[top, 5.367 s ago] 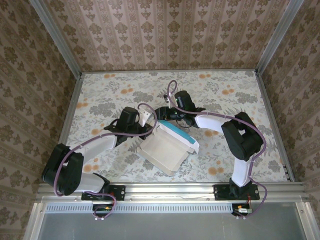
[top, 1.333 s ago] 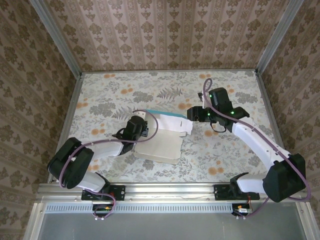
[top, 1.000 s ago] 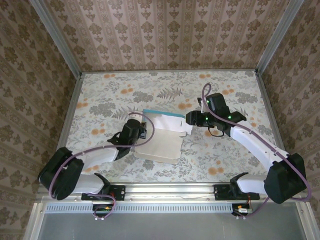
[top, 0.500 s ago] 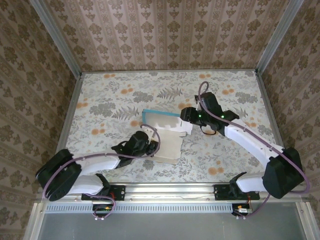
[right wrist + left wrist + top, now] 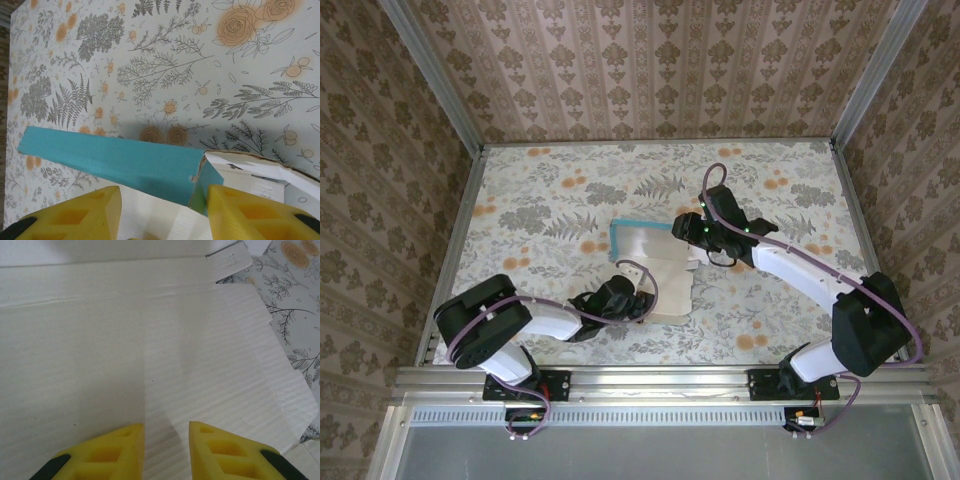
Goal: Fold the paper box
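Box (image 5: 655,268) mid-tabletop (image 5: 520,190), far wall raised, folding under way. Left gripper (image 5: 166,426): fingers apart over white floor. Right gripper (image 5: 164,192): apart, straddling turquoise wall's corner. Next probably: close on wall, crease it upright.

Floral-print table (image 5: 520,190) between brown damask-papered walls (image 5: 650,70), aluminium rail (image 5: 660,378) in front
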